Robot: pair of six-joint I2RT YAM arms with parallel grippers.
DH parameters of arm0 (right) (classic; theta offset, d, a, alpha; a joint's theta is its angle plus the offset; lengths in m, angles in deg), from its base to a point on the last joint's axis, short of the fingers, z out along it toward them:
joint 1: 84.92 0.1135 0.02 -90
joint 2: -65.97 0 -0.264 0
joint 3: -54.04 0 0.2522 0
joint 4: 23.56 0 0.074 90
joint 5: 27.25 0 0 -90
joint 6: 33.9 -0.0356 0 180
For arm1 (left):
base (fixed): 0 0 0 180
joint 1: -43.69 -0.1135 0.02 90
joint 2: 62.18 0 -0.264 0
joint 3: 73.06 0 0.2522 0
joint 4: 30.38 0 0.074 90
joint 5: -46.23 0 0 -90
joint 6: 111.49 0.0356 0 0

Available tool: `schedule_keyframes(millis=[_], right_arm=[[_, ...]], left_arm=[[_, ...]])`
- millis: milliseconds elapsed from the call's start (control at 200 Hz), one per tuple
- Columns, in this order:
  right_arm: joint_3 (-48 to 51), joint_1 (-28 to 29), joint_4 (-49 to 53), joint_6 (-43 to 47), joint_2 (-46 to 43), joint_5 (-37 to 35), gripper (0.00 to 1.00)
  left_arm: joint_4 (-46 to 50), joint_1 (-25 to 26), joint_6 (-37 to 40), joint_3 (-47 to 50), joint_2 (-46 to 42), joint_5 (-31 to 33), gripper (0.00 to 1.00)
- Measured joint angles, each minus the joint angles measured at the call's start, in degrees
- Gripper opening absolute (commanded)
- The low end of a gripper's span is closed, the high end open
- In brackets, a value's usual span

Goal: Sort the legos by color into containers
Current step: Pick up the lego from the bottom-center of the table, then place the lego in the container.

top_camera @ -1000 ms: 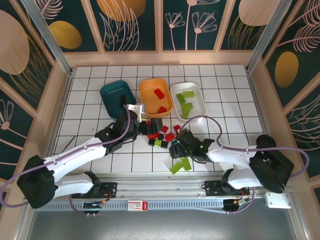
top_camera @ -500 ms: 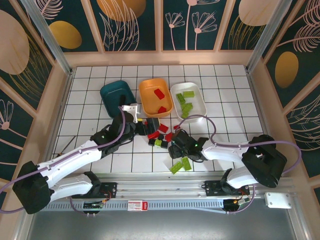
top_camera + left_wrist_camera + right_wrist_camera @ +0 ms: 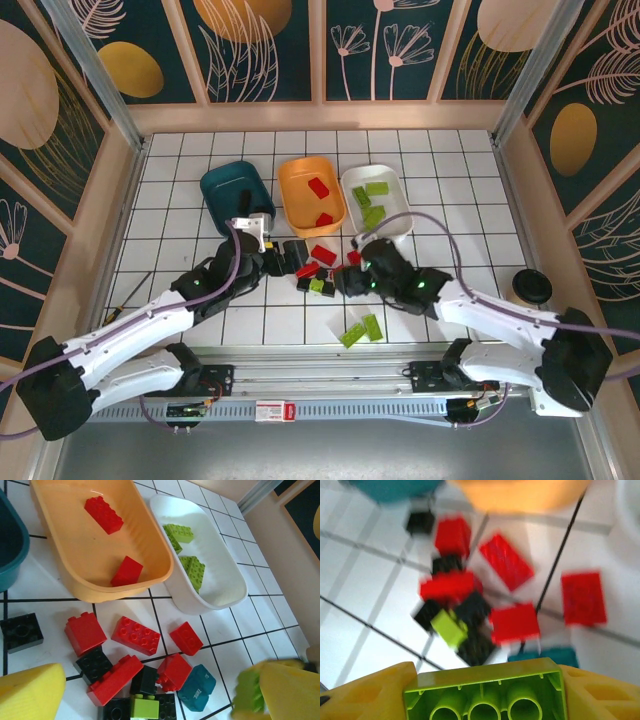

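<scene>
**Left claw** (image 3: pixel 296 256): spread wide, holding nothing. It hung over the loose legos (image 3: pixel 136 635). In the left wrist view one yellow finger (image 3: pixel 30 692) sat at the lower left corner, clear of the bricks.

**Right claw** (image 3: pixel 347 280): pinching a green lego (image 3: pixel 485 687). In the right wrist view the brick sat flush between the two yellow fingers, with its underside tubes toward the camera. It was held above the cluster of bricks on the table (image 3: pixel 450 170).

**Loose legos:** red and black bricks, one lime green brick and one teal lego (image 3: pixel 196 687) lay clustered on the table just in front of the orange tub (image 3: pixel 298 200). Two further green legos (image 3: pixel 360 329) lay apart from the cluster, nearer the arm bases.

**Tubs:** the teal tub (image 3: pixel 232 190), orange tub and white tub (image 3: pixel 395 210) stood side by side, left to right. The orange tub held two red bricks. The white tub held green bricks.
</scene>
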Motion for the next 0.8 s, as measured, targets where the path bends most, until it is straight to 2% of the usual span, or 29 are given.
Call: schedule_keyframes(millis=[110, 240, 420, 510, 576, 621, 691, 801], right_arm=[[-3.23, -9.29, -3.10, 0.33, -0.26, 1.70, 0.40], [-7.13, -19.91, -7.82, 0.22, 6.38, 4.33, 0.40], [-13.99, -27.02, -11.17, 0.09, 20.50, 6.38, 0.43], [-16.83, -28.89, -11.96, 0.02, 26.21, 6.60, 0.53], [-18.38, -29.92, -11.96, -0.13, 29.20, 6.58, 0.72], [-19.43, -30.47, -11.96, -0.33, 30.99, 6.58, 0.79], [-20.87, -30.91, -11.98, -0.63, 32.96, 6.58, 0.85], [-21.46, -31.04, -12.00, -1.09, 33.53, 6.60, 0.87]], left_arm=[[0.07, 0.00, -0.04, 1.09, -0.57, 0.11, 0.98], [0.13, 0.00, -0.33, 2.69, -0.57, 0.07, 0.98], [0.17, 0.00, -0.46, 3.72, -0.55, -0.35, 0.97], [0.07, -0.02, -0.42, 4.04, -0.22, -0.85, 0.94], [-0.11, 0.07, -0.42, 4.09, 0.79, -1.46, 0.93], [-0.13, 0.31, -0.42, 4.09, 1.64, -1.66, 0.93], [-0.09, 1.29, -0.37, 4.07, 3.30, -1.62, 0.93], [-0.07, 3.37, 0.04, 4.00, 5.95, -1.40, 0.92]])
